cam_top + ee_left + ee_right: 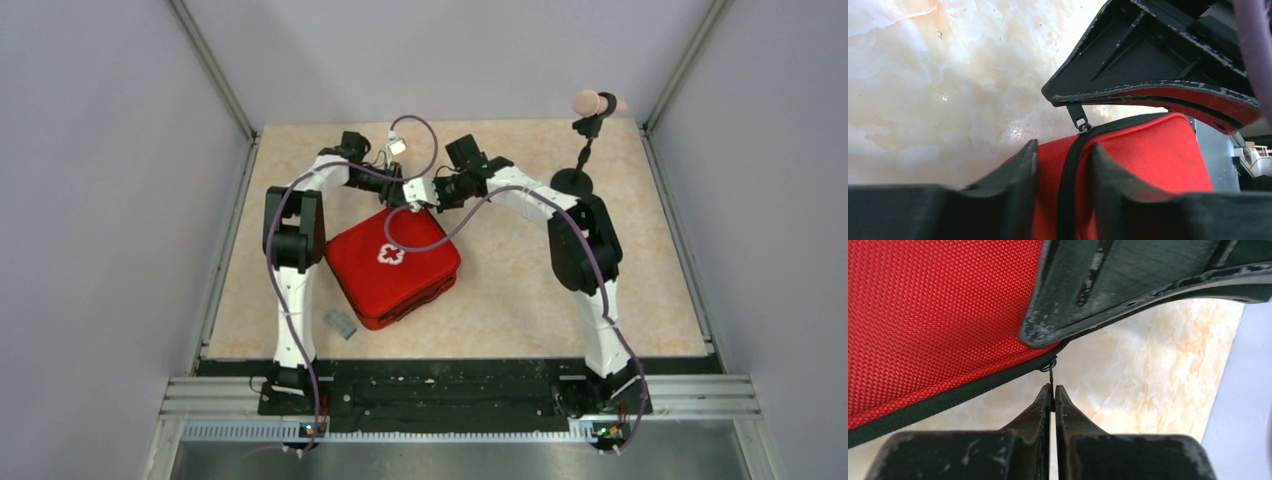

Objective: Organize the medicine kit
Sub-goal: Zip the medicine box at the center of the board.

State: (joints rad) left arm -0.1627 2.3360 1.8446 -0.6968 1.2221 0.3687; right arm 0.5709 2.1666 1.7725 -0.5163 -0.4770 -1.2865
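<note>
The red medicine kit (392, 265) with its white cross lies closed in the middle of the table, turned at an angle. My left gripper (405, 200) is at its far corner. In the left wrist view it (1063, 150) is closing on the kit's red edge (1143, 160), with the black zipper line between its fingers. My right gripper (435, 203) is just beyond the same corner. In the right wrist view it (1053, 389) is shut on the thin metal zipper pull (1050, 371) that hangs from the kit's black edging (948, 397). The pull also shows in the left wrist view (1079, 119).
A small grey object (342, 324) lies on the table near the kit's front left corner. A black stand with a round base (571, 182) and a pink-tipped head (590, 103) is at the back right. Grey walls enclose the table.
</note>
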